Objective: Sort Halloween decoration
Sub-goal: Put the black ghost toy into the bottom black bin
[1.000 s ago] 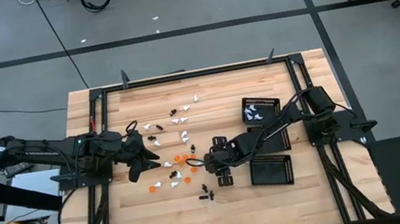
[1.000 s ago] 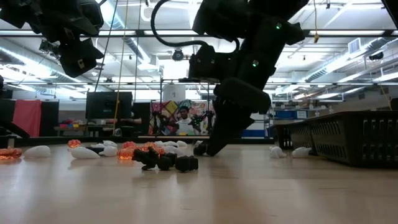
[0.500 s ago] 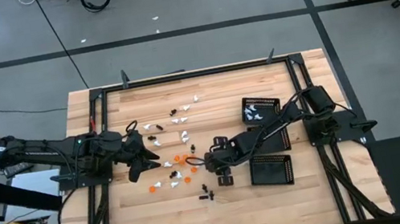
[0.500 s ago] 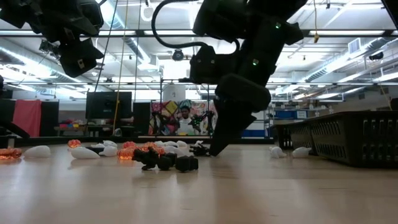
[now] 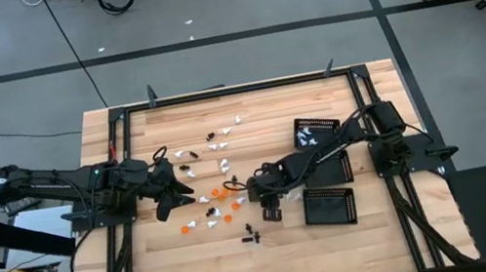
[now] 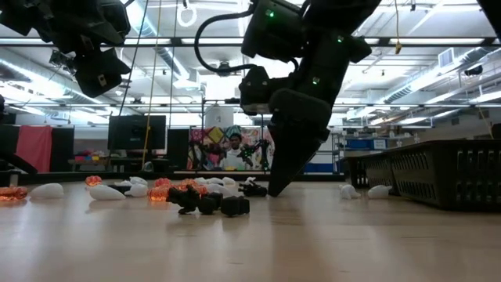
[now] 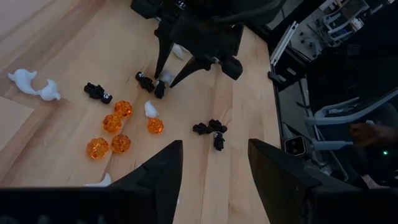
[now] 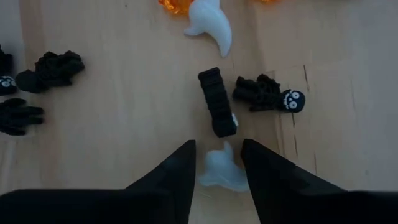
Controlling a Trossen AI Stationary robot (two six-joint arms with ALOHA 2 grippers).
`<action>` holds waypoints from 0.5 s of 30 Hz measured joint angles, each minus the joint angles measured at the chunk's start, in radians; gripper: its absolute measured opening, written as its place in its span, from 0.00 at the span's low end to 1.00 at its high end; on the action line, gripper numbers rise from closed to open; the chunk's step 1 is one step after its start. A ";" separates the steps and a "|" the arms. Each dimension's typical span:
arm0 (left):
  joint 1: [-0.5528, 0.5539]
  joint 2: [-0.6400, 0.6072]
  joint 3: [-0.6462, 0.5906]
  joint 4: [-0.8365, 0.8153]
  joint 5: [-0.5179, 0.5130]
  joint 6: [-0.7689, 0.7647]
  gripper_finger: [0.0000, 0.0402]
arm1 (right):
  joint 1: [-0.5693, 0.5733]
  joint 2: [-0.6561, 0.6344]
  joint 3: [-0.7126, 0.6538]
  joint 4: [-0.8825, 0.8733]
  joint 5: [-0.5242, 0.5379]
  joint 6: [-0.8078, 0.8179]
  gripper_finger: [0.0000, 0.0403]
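The Halloween decoration lies scattered on the wooden table: orange pumpkins, white ghosts and black skeleton pieces. My right gripper points steeply down at mid-table, fingertips at the tabletop in the low view. One small white ghost lies on the wood between its two fingers, which stand a little apart. My left gripper hangs open above the table's left part, holding nothing. My right gripper comes from above, slanting down, with one finger on each side of the small white ghost, which lies flat on the table. The ghost nearly fills the gap. I cannot tell whether the fingers touch it.
Black mesh trays stand on the table's right part, one far, one in the middle and one near. A black skeleton figure and a white ghost lie just beyond my right fingertips. More black pieces lie toward the near edge.
My right gripper has rolled about its wrist while its fingertips stay low among the trinkets at mid-table. The trinkets have not visibly shifted.
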 joint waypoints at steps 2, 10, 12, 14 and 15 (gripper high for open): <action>0.000 0.000 0.000 0.000 0.000 0.000 0.48 | -0.005 -0.001 0.000 -0.001 -0.015 -0.022 0.30; 0.000 0.000 0.000 0.000 0.000 0.000 0.48 | -0.037 -0.003 0.001 0.008 -0.084 -0.062 0.20; 0.000 0.000 0.000 0.000 0.000 0.000 0.48 | -0.045 -0.003 0.002 0.010 -0.096 -0.068 0.19; 0.000 0.000 0.000 0.000 0.000 0.000 0.48 | -0.051 -0.003 0.002 0.009 -0.101 -0.069 0.19; 0.000 0.000 0.000 0.000 0.000 0.000 0.48 | -0.056 -0.003 0.003 0.009 -0.103 -0.069 0.19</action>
